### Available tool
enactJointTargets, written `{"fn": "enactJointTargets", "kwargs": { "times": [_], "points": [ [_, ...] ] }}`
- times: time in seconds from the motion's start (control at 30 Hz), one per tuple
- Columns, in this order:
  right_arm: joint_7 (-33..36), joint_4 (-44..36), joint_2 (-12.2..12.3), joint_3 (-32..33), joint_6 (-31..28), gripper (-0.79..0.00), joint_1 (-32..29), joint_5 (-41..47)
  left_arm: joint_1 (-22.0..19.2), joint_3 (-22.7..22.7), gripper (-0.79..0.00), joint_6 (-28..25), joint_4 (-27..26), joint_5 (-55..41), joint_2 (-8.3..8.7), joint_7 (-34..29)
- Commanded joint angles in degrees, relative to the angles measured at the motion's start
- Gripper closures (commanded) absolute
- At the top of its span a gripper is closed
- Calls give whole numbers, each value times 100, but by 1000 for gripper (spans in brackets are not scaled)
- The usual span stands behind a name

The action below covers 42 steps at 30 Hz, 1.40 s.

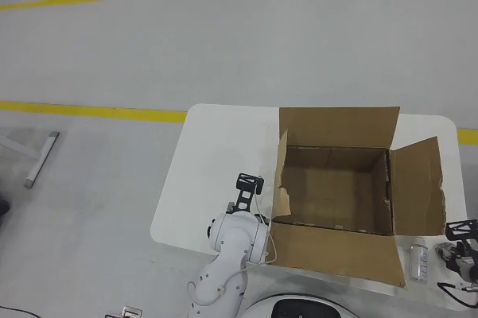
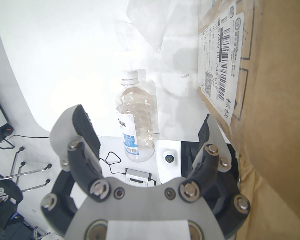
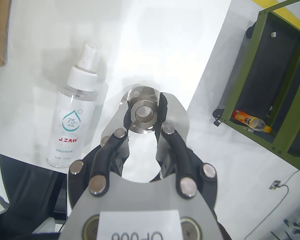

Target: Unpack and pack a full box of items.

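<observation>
Gripper on right [image 3: 145,113] (left one [image 2: 143,114] spread) clamps metal cylinder [image 3: 141,94].

The box [image 1: 334,191] is brown cardboard, dull and a bit rough, with a smooth white paper label [image 2: 222,58] on it. The table [image 1: 215,159] under it is white, smooth and a little shiny. The water bottle [image 2: 136,123] and the spray bottle [image 3: 72,116], at the box's 4 o'clock, are clear, shiny plastic. The left gripper [image 2: 143,118] has dull grey metal plates and black ribbed pads [image 2: 86,126], and the right gripper [image 3: 143,108] pinches a shiny round metal piece [image 3: 140,93].
</observation>
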Motion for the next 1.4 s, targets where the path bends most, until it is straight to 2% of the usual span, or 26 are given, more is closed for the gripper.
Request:
{"fn": "enactJointTargets", "kwargs": {
  "times": [0.0,0.17,0.27,0.33,0.4,0.67,0.8,0.83,0.87,0.9,0.93,1.0,1.13,1.23,1.37],
  "points": [
    [20,15,6,-15,-13,0,-1,-29,0,0,-785,0,0,0,0,0],
    [18,75,18,-59,-13,-12,19,-48,0,0,-785,0,0,0,0,0],
    [9,113,23,-87,-8,-194,16,-69,0,0,-785,0,0,0,0,0],
    [-2,141,28,-105,-2,-200,21,-77,0,0,-785,0,0,0,0,0],
    [3,144,32,-114,-6,-252,15,-90,0,0,-785,0,0,0,0,0],
    [-8,-17,53,-22,-16,-382,-24,-10,0,0,-785,0,0,0,0,0],
    [-224,-370,50,283,112,-566,-81,361,0,0,-785,0,0,0,0,0],
    [-442,-490,41,415,192,-545,-82,553,0,0,-785,0,0,0,0,0],
    [-636,-578,34,511,244,-382,-83,674,0,0,-785,0,0,0,0,0],
    [-1033,-697,13,695,378,-283,-116,917,0,0,-785,0,0,0,0,0],
    [-1422,-815,-4,843,496,0,-116,1076,0,0,-785,0,0,0,0,0],
    [-2116,-963,-42,999,529,0,-173,1400,0,0,-785,0,0,0,0,0],
    [-3368,-1249,-93,1110,476,0,-279,1277,0,0,-785,0,0,0,0,0],
    [-3945,-1461,-119,1051,486,0,-292,1113,0,0,-785,0,0,0,0,0],
    [-4348,-1786,-132,888,451,0,-348,529,0,0,-785,0,0,0,0,0]
  ]
}}
